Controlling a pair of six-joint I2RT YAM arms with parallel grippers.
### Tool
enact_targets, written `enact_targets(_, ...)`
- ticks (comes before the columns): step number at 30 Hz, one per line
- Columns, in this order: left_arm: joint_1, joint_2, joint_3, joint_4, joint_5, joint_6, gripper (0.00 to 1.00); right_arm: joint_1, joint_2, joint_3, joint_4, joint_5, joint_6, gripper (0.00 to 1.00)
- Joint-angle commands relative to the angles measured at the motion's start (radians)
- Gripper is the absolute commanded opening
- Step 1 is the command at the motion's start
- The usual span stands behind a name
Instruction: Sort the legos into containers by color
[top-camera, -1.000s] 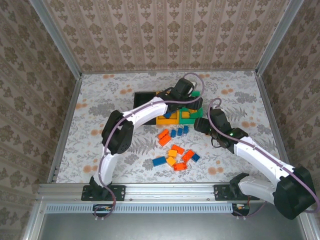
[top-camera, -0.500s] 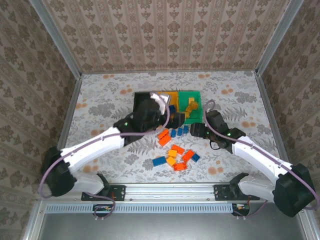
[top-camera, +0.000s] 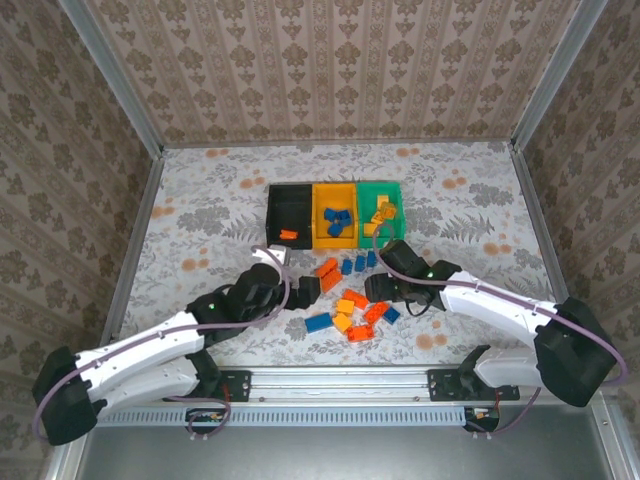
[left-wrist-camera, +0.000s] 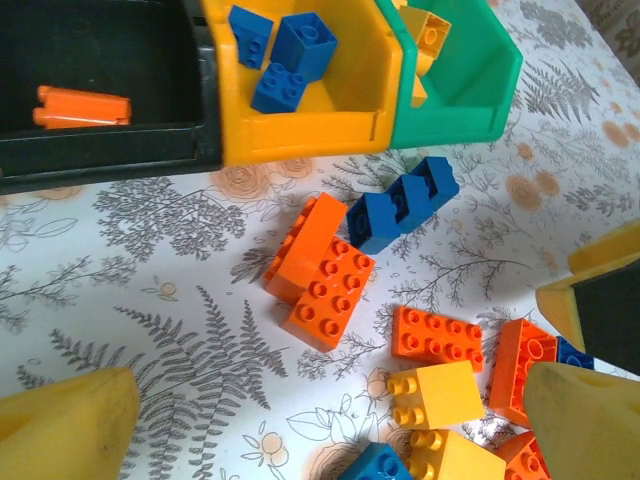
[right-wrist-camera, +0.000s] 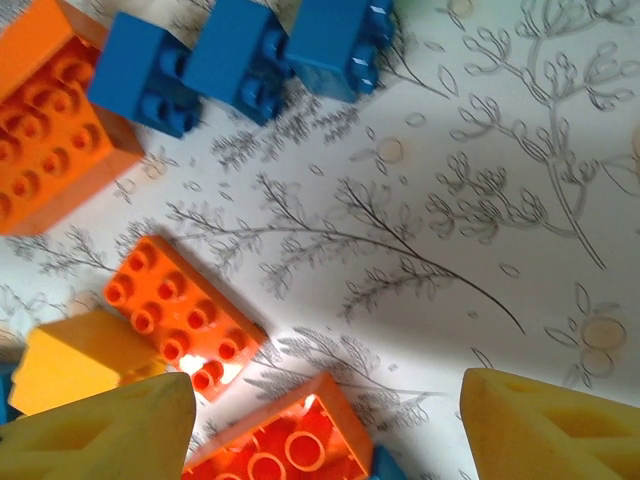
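Top external shows both arms drawn back from the 3 containers to the loose legos on the surface, left fingers and right fingers open and empty, ready to pick.

three bins, about twenty legos

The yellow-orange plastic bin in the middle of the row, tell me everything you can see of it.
The yellow-orange plastic bin is a small, open-topped rectangular box with smooth, glossy walls and a thickened rim. It stands upright on the floral-patterned table, in the middle of a row of three. One side sits against the black bin and the other against the green bin. Three blue bricks lie loose on its floor.
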Motion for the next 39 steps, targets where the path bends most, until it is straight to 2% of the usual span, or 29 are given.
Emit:
enact_targets(1,-0.008,-0.052,-0.024,-0.045,-0.054,-0.052,1.0,0.008,-0.062,-0.045,-0.123,0.021,0.038,0.71)
enact_targets(4,-0.007,-0.07,-0.04,-0.042,-0.064,-0.06,1.0,0.014,-0.098,-0.064,-0.171,0.0,0.05,0.68)
enact_targets(8,-0.003,-0.064,-0.041,-0.043,-0.066,-0.061,1.0,0.041,-0.116,-0.066,-0.233,0.033,0.056,0.67)
enact_targets(19,0.024,-0.08,-0.042,-0.079,-0.058,-0.07,1.0,0.167,-0.043,-0.058,-0.255,0.094,0.079,0.72)
enact_targets(28,0.044,-0.096,-0.033,-0.101,-0.047,-0.069,1.0,0.154,0.084,-0.013,-0.189,0.154,0.044,0.73)
enact_targets(39,0.062,-0.116,-0.04,-0.109,-0.033,-0.063,1.0,0.086,0.166,0.019,-0.118,0.142,-0.013,0.64)
